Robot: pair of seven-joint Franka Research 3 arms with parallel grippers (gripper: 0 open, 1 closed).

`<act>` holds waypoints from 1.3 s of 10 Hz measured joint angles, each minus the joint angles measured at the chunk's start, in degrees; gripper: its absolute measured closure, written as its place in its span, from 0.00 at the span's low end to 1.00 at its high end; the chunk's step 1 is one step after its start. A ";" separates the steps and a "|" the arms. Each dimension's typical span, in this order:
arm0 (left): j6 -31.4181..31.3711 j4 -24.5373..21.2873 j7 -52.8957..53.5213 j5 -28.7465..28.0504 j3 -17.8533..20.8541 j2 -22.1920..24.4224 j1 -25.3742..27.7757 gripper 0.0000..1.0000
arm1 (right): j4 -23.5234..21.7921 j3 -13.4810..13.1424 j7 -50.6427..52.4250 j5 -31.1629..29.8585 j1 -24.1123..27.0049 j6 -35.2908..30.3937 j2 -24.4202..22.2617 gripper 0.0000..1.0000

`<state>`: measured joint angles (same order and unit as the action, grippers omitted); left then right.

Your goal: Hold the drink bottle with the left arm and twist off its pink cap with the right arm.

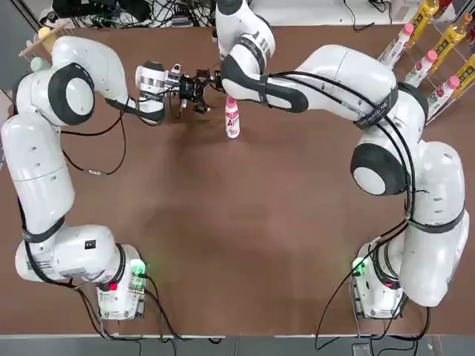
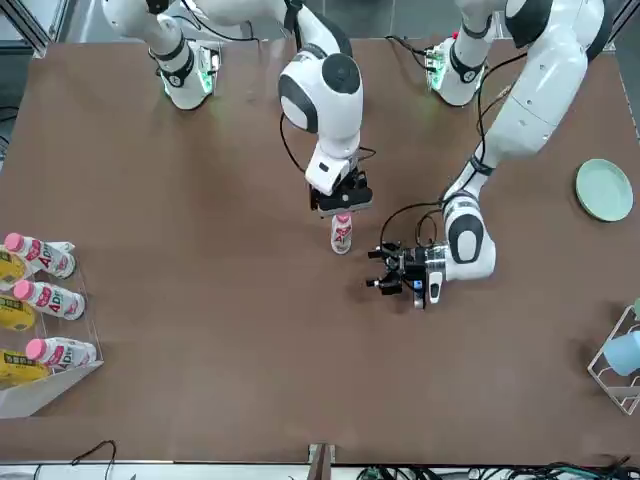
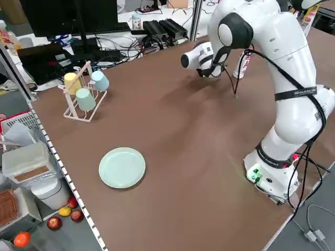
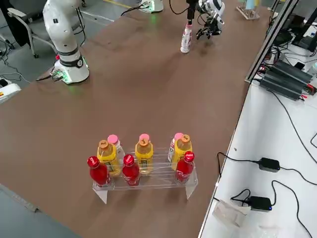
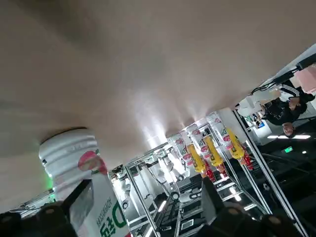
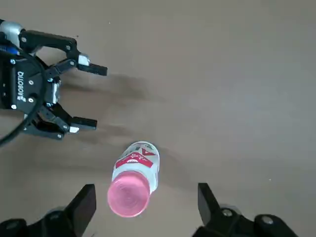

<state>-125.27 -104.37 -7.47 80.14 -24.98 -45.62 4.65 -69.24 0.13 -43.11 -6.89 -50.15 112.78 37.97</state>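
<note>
At the left of the overhead view, the left arm (image 1: 52,163) reaches across the brown table (image 1: 245,237) with its wrist lying almost level. The left gripper (image 1: 194,87) has its black fingers spread wide and holds nothing. It is near the bottle, on the bottle's left, but a gap shows between the fingertips and the bottle body in the right wrist view.

In the middle stands the drink bottle (image 1: 232,117), upright on the table and far from the robot bases. The pink cap (image 6: 128,193) is on its neck, not yet unscrewed.

Above it is the right gripper (image 6: 143,207), pointing down. Its two fingers stand apart on both sides of the cap and do not touch it, and it holds nothing. The right arm (image 1: 401,148) comes in from the right side of the table.

At the far right edge, a rack with other bottles (image 1: 438,52) stays out of the work.

I judge the step in hand to be the approach: neither gripper has taken the bottle. The next move probably asks the left gripper to slide toward the bottle until the body is between its fingers, then close firmly. Only after this should the right gripper go down over the cap, close on it and turn. If the right one closes first, the free bottle may tip or spin.
</note>
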 joint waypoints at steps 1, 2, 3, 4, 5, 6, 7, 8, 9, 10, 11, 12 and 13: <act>-0.60 -0.13 -0.45 0.18 -0.42 0.03 0.01 0.04 | 0.00 0.01 -0.07 0.00 -0.01 0.13 0.37 0.10; -0.64 -0.13 -1.74 0.37 -0.44 0.27 0.09 0.04 | 0.00 0.02 -0.10 0.00 -0.03 0.16 0.52 0.13; -0.64 -0.18 -3.16 0.37 -0.44 0.78 0.22 0.04 | 0.01 0.07 -0.12 0.03 -0.14 0.17 0.54 0.14; -0.64 -0.45 -4.07 0.37 -0.45 1.39 0.35 0.04 | 0.02 0.11 -0.16 0.04 -0.35 0.17 0.54 0.15; -0.64 -0.93 -5.00 0.38 -0.45 2.03 0.48 0.04 | 0.02 0.14 -0.20 0.06 -0.54 0.17 0.54 0.16; -0.64 -1.53 -5.82 0.38 -0.47 2.41 0.53 0.04 | 0.02 0.17 -0.25 0.09 -0.63 0.17 0.54 0.18; -0.63 -2.24 -6.06 0.38 -0.59 2.56 0.59 0.03 | 0.02 0.18 -0.27 0.13 -0.64 0.17 0.57 0.19; -0.63 -3.08 -6.06 0.38 -0.92 2.59 0.68 0.03 | 0.02 0.20 -0.27 0.17 -0.64 0.17 0.66 0.19; -0.63 -3.99 -6.15 0.56 -1.24 2.63 0.77 0.04 | 0.02 0.22 -0.27 0.18 -0.65 0.17 0.73 0.19; -0.63 -5.16 -6.16 0.99 -1.55 2.71 0.89 0.03 | 0.02 0.22 -0.27 0.19 -0.65 0.17 0.78 0.19; -0.64 -6.26 -6.12 1.12 -1.70 2.85 0.95 0.03 | 0.02 0.21 -0.29 0.19 -0.63 0.17 0.84 0.21; -0.64 -7.02 -5.98 1.12 -1.78 2.93 1.02 0.03 | 0.02 0.20 -0.30 0.20 -0.60 0.17 1.02 0.22; -0.69 -7.44 -5.88 1.21 -2.01 3.01 1.11 0.03 | 0.02 0.20 -0.37 0.20 -0.61 0.17 1.29 0.22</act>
<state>-125.96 -111.81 -13.36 81.36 -26.99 -42.62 5.76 -69.23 0.33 -43.48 -6.70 -50.77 112.95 39.26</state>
